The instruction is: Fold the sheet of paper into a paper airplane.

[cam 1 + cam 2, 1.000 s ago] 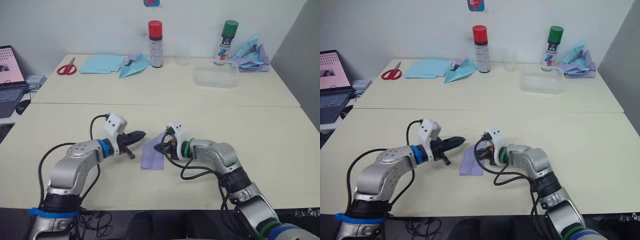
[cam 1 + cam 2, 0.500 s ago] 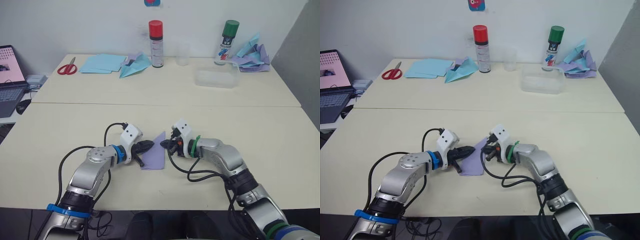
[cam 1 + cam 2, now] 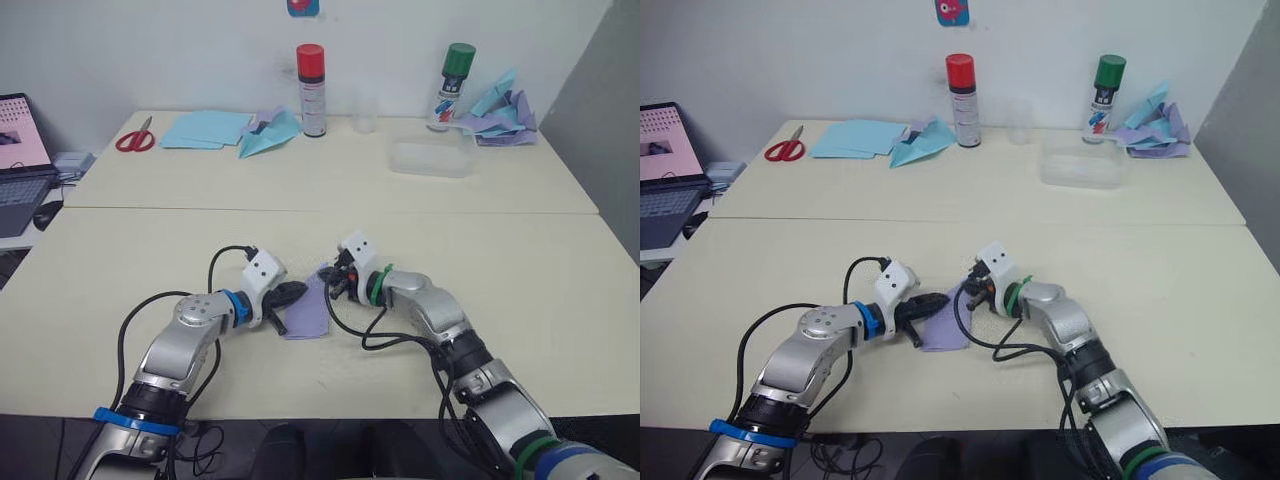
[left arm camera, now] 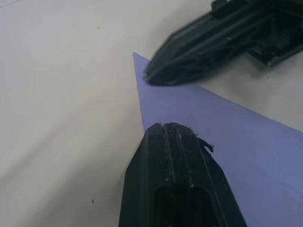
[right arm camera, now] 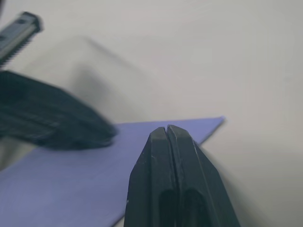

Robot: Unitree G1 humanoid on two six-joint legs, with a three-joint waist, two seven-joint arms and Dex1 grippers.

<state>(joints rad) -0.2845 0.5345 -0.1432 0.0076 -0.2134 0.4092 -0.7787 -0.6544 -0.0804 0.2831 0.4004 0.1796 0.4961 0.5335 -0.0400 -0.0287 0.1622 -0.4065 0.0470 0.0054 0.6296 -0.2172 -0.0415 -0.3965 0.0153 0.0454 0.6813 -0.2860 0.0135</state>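
Left gripper (image 3: 296,291) and right gripper (image 3: 326,279), jaws closed: the left presses the folded sheet of paper (image 3: 309,313) onto the bench (image 3: 560,300), the right moves over its corner.

Even bright light, wrist views blurred

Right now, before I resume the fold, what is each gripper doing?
Left gripper: shut, tip on the sheet of paper.
Right gripper: shut, tip over the paper's corner.

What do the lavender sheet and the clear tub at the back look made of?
The sheet of paper: thin matte paper, apparently, lying flat with crisp straight edges and one corner lifted. The clear tub: likely translucent plastic, since the table shows faintly through its cloudy walls.
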